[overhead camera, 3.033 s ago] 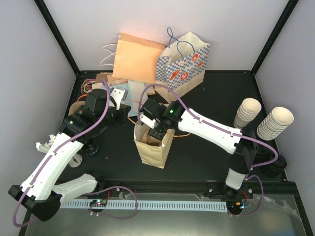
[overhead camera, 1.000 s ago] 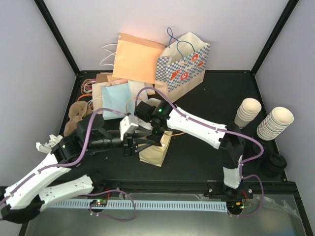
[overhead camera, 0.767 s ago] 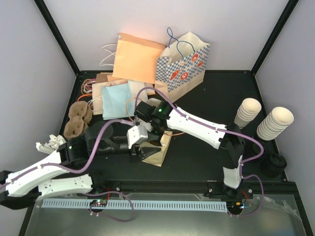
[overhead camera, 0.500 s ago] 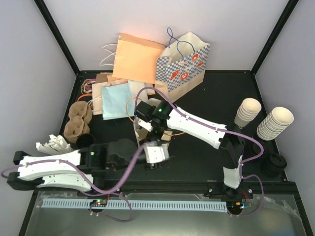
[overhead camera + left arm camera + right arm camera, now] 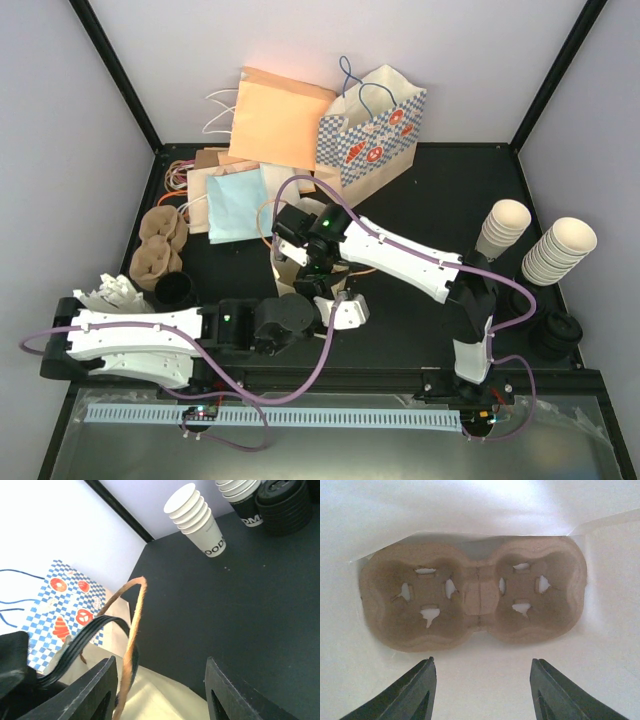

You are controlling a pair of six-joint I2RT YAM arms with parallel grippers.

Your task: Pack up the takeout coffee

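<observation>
A black round lid (image 5: 175, 289) shows at the left by the pulp trays; it looks like the takeout coffee from above, its cup wall hidden. A brown paper bag (image 5: 284, 280) stands at the centre, mostly under both arms. My right gripper (image 5: 482, 660) is open and empty inside the bag's pale interior (image 5: 470, 510), above a brown two-well pulp carrier (image 5: 475, 595) on the bag's floor. My left gripper (image 5: 161, 659) is open and empty just right of the bag (image 5: 345, 310), with the bag's twine handle (image 5: 132, 630) by its left finger and cream bag paper (image 5: 165, 695) below.
Orange, blue and checkered bags (image 5: 370, 130) lie at the back. Pulp carriers (image 5: 155, 245) sit at the left. Stacked lidless cups (image 5: 500, 230) and a stack of black lids (image 5: 555, 335) stand at the right, also in the left wrist view (image 5: 195, 510).
My left arm has swung from the back left down along the near edge, its gripper passing the bag to the bag's right side. My right gripper has stayed in the bag.
</observation>
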